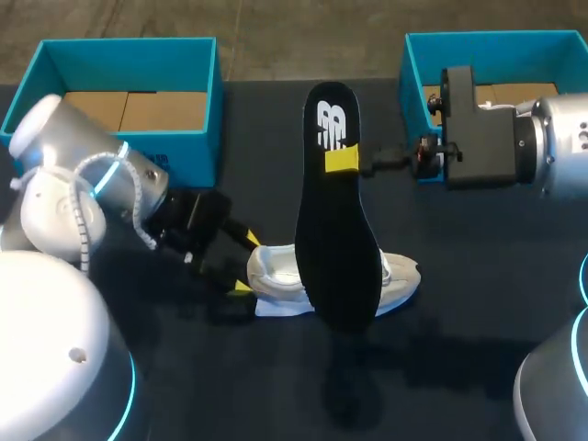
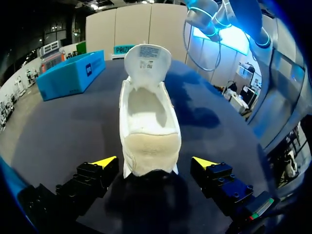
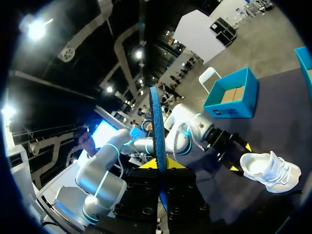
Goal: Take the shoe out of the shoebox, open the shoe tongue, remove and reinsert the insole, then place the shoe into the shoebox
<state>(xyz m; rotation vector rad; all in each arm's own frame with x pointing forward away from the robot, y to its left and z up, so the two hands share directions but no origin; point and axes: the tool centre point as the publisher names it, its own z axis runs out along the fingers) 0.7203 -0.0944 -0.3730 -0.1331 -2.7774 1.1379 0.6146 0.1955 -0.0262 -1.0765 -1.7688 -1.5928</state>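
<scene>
**Head view.** Dark table (image 1: 478, 303). Two teal boxes stand at the far edge, the left shoebox (image 1: 197, 101) and the right shoebox (image 1: 413, 64), both open with brown card showing inside. The white sneaker (image 1: 276, 276) lies on the table near the middle, outside both boxes.
- The left arm comes in low. The left gripper (image 1: 246, 262) sits at the sneaker's heel end, one yellow tip to each side of it.
- The right arm reaches in from beside the right shoebox. The right gripper (image 1: 342, 159) pinches the black insole (image 1: 335, 239) near its heel end, with one yellow tip on the face turned to the camera.
- The insole is held up off the table and hides the sneaker's middle from this camera.

**Left wrist view.** The sneaker (image 2: 148, 131) lies heel-first toward the left gripper (image 2: 155, 163). Its tongue (image 2: 147, 58) is folded up and forward, and the bare inside is open to view.
- The fingers are spread wide, with the heel lying in the gap. A sliver of table shows between each tip and the shoe, so nothing is gripped.
- The right shoebox (image 2: 73, 75) stands off to one side beyond the shoe.

**Right wrist view.** The right gripper (image 3: 160, 165) is closed tight on the insole (image 3: 157, 122), which is seen edge-on and stands straight up from between the yellow tips.
- The sneaker (image 3: 270, 170) rests on the table well apart from the insole, with the left gripper (image 3: 239, 156) at its heel.
- The left shoebox (image 3: 231, 100) stands behind it.
</scene>
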